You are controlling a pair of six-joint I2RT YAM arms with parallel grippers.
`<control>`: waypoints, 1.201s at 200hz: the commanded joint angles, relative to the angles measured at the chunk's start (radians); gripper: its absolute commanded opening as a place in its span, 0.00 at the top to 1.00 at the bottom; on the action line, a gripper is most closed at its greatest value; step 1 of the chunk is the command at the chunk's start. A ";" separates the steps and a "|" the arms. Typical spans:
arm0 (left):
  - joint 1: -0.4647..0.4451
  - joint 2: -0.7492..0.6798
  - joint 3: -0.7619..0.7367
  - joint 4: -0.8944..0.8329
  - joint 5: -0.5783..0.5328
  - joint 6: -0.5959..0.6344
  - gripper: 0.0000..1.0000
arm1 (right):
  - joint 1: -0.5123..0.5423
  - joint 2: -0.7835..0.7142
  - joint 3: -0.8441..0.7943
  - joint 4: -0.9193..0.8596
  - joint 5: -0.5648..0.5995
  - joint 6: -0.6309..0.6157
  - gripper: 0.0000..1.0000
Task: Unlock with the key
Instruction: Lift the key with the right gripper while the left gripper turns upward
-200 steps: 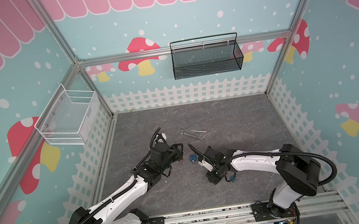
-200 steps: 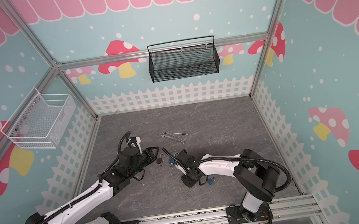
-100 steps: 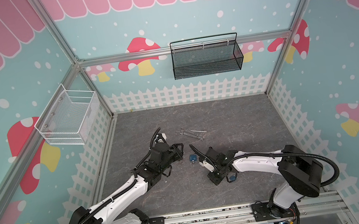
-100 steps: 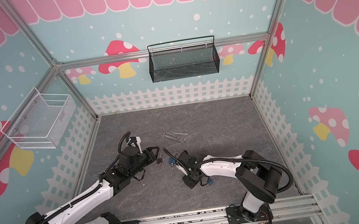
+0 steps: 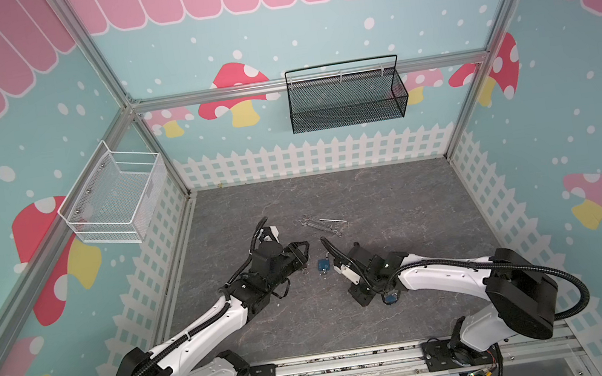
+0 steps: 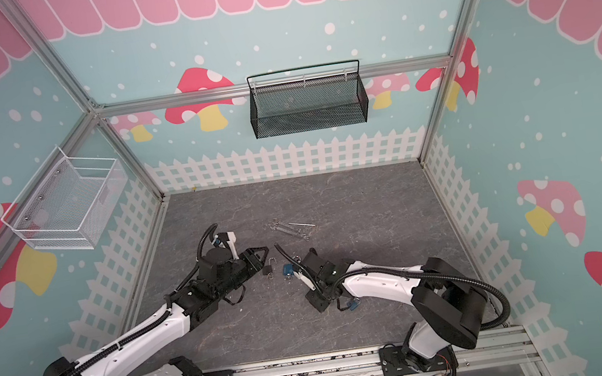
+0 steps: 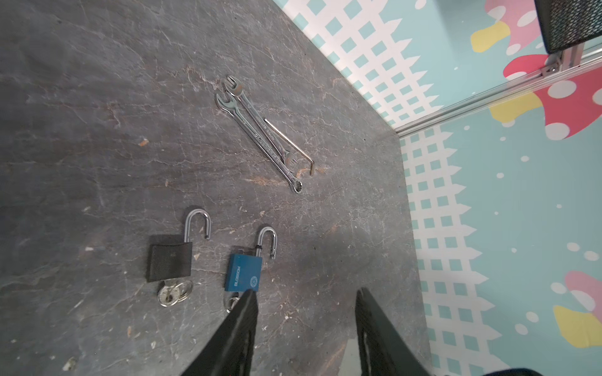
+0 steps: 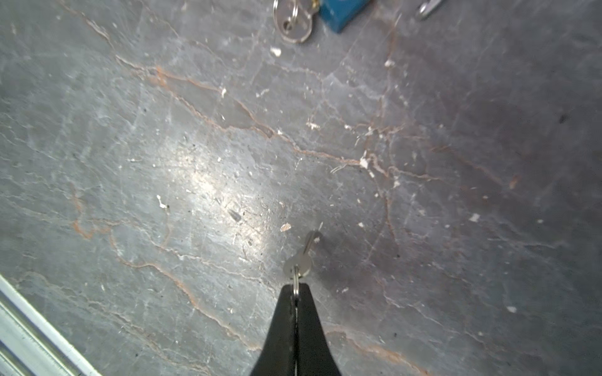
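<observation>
Plainly, the key (image 8: pixel 302 258) is not lying flat. It hangs from a split ring (image 8: pixel 295 283) just over bare desk (image 8: pixel 163 162). The right fingers (image 8: pixel 283 319) are pressed together on that ring, not on the key itself. I judge the key light, stiff, thin and slick. Hung by the ring it will probably swing and twist freely, so aiming its blade at a keyway from this hold would be hard. Its flat head looks like the better place to pinch for insertion and turning.

A blue lock body (image 8: pixel 342 14) with its own key and ring shows at the far edge of the right wrist view, well apart from the hanging key.

In the left wrist view a blue padlock (image 7: pixel 242 271) and a black padlock (image 7: pixel 169 262) lie side by side, both with the shackle sprung open. The left fingers (image 7: pixel 241 325) are spread with nothing between them, one tip just beside the blue padlock. Two wrenches (image 7: pixel 260 130) and a hex key (image 7: pixel 290 143) lie further off. In a top view a second blue padlock (image 5: pixel 390 298) sits half hidden under the right arm; I cannot tell whether it is locked.

Compared with a second ago, the right fingers have closed. The right arm has risen a little and turned slightly; the left arm has barely shifted, and its fingers are spread as they were.
</observation>
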 commanded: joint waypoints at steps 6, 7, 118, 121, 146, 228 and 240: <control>0.006 -0.044 -0.037 0.072 0.036 -0.151 0.52 | -0.020 -0.057 -0.002 0.052 0.031 -0.050 1.00; 0.006 -0.045 -0.039 0.074 0.037 -0.155 0.51 | -0.021 -0.059 -0.002 0.053 0.031 -0.050 1.00; -0.011 0.028 -0.071 0.377 0.051 -0.687 0.45 | -0.117 -0.129 0.142 0.290 -0.149 0.087 1.00; -0.013 0.032 -0.070 0.379 0.049 -0.697 0.44 | -0.117 -0.128 0.146 0.298 -0.149 0.090 1.00; -0.024 0.079 -0.060 0.434 0.032 -0.779 0.41 | -0.118 -0.098 0.196 0.341 -0.171 0.120 1.00; -0.063 0.149 0.000 0.504 -0.033 -0.909 0.28 | -0.118 -0.056 0.205 0.471 -0.248 0.165 1.00; -0.065 0.147 -0.003 0.516 -0.050 -0.914 0.30 | -0.118 -0.061 0.191 0.478 -0.243 0.164 1.00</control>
